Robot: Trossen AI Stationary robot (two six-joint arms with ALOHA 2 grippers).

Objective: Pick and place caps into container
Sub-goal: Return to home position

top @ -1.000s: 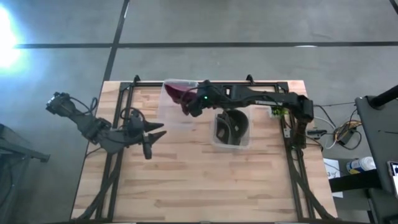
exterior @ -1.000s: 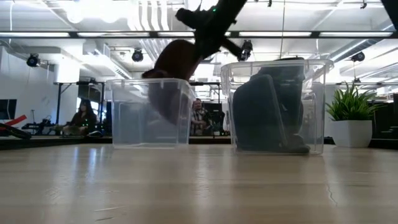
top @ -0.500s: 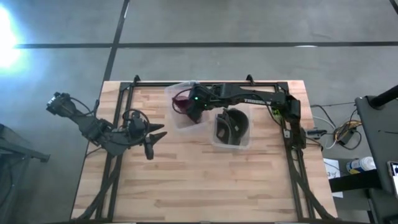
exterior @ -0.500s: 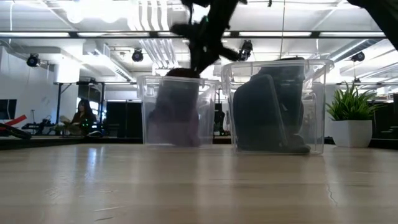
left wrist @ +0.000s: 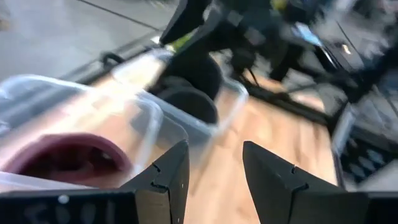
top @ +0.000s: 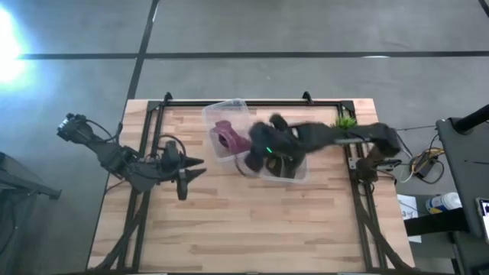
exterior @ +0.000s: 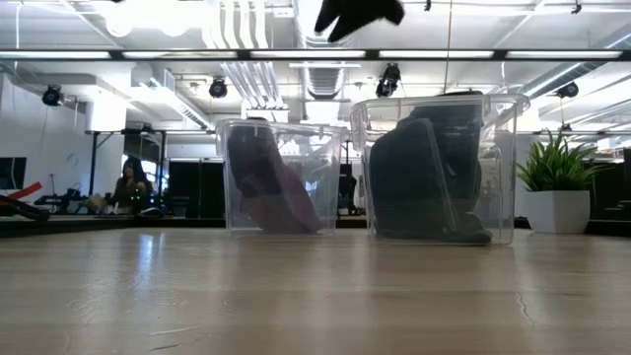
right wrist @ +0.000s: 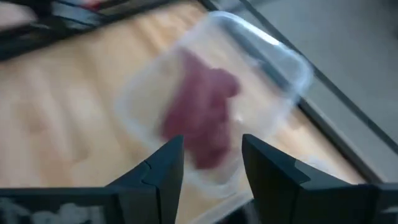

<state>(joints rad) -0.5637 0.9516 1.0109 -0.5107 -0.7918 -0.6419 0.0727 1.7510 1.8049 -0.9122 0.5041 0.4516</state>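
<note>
The maroon cap (top: 229, 137) lies loose inside the left clear container (top: 219, 113); in the low view the cap (exterior: 264, 182) stands on the container's floor, slanted toward its left wall. Dark caps (exterior: 424, 177) stand in the right clear container (top: 302, 177). My right gripper (right wrist: 211, 168) is open with nothing between its fingers, raised above the containers (exterior: 357, 12) near the gap between them (top: 252, 156). My left gripper (top: 187, 164) waits open at the table's left, pointing at the containers.
A metal frame (top: 252, 100) runs along the table's far edge and down both sides. A potted plant (exterior: 557, 192) stands on the table near its right end. Bare wood (top: 244, 221) stretches from the containers to the near edge. A person (exterior: 128, 187) sits far off in the room.
My right gripper lowered the maroon cap into the left container, opened and let go of it, then rose and swung toward the table's right and near side. The container slid toward the right container as the cap went in. The cap now rests inside it.
</note>
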